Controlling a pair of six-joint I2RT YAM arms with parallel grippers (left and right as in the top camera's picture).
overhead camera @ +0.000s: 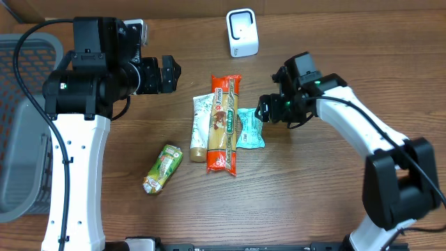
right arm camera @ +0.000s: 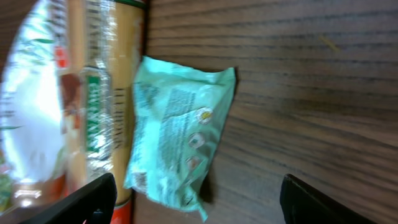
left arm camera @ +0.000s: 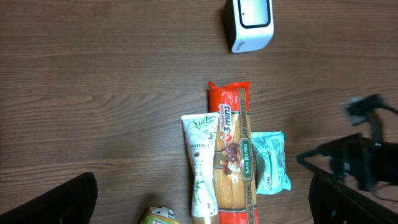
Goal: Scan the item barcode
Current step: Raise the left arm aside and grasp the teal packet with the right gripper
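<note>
A white barcode scanner [overhead camera: 242,33] [left arm camera: 249,23] stands at the back of the table. In front of it lie an orange spaghetti pack [overhead camera: 224,124] [left arm camera: 231,155], a white tube [overhead camera: 201,127] [left arm camera: 200,158] on its left and a teal pouch [overhead camera: 249,128] [left arm camera: 271,162] [right arm camera: 177,134] on its right. My right gripper [overhead camera: 263,111] [right arm camera: 199,205] is open just over the pouch's right edge, its fingers wide on either side and holding nothing. My left gripper [overhead camera: 171,74] [left arm camera: 202,211] hangs open above the table, left of the scanner, and is empty.
A green packet [overhead camera: 162,168] [left arm camera: 163,216] lies apart at the front left. A grey basket [overhead camera: 21,125] fills the table's left edge. The spaghetti pack [right arm camera: 102,99] presses against the pouch's left side.
</note>
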